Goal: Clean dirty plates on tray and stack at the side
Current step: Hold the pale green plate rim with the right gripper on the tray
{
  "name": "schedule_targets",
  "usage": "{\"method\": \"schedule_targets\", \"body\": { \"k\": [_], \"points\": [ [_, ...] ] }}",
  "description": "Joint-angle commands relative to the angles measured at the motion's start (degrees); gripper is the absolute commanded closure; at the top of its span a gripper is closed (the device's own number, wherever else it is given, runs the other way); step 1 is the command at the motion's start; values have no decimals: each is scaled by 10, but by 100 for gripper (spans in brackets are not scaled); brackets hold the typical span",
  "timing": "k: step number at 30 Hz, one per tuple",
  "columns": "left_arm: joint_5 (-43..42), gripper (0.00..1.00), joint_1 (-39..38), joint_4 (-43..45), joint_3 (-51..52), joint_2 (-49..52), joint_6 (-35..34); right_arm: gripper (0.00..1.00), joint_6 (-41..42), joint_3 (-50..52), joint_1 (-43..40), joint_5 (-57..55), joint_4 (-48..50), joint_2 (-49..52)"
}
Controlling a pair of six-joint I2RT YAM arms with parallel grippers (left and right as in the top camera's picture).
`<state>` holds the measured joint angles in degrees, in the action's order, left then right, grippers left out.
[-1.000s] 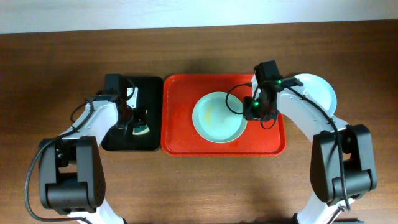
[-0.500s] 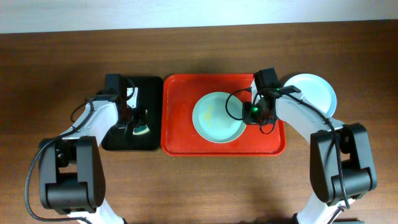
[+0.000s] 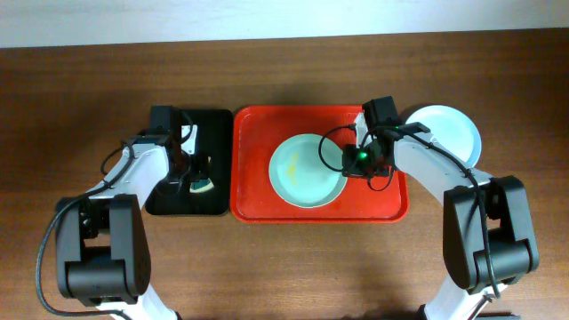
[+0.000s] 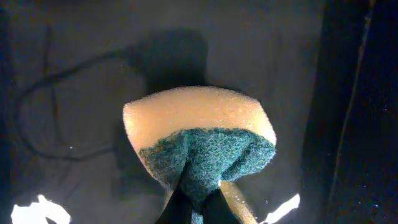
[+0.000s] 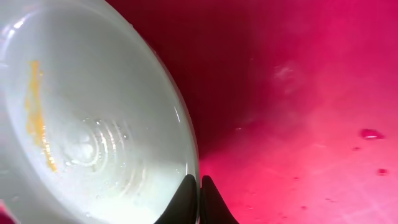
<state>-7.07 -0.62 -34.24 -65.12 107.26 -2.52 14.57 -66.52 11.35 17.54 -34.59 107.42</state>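
The overhead view looks straight down on the whole surface (image 3: 89,80). The left wrist view faces down, very close on a sponge (image 4: 199,134) and black tray (image 4: 74,74). The right wrist view is equally close on a plate (image 5: 93,124) and red tray (image 5: 298,93). The overhead view shows both.

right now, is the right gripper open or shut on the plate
shut: the right gripper pinches the rim of the mint plate on the red tray

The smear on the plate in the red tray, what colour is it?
Yellow-orange, a thin smear on the plate, clearest in the right wrist view.
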Motion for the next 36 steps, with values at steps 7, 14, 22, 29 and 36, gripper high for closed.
{"method": "schedule_targets", "body": {
  "k": [7,14,22,29,36],
  "points": [
    [10,100,-1,3,2,12,13,95,59,4,46,30,8,-9],
    [5,100,-1,-24,-18,7,13,96,59,4,53,31,7,-9],
    [65,100,-1,-64,-88,-101,13,95,59,5,53,28,1,-9],
    [47,100,-1,-51,-89,-172,14,90,53,10,53,28,1,-9],
    [-10,100,0,-65,-89,-170,66,96,52,10,53,21,2,-9]
  ]
}}
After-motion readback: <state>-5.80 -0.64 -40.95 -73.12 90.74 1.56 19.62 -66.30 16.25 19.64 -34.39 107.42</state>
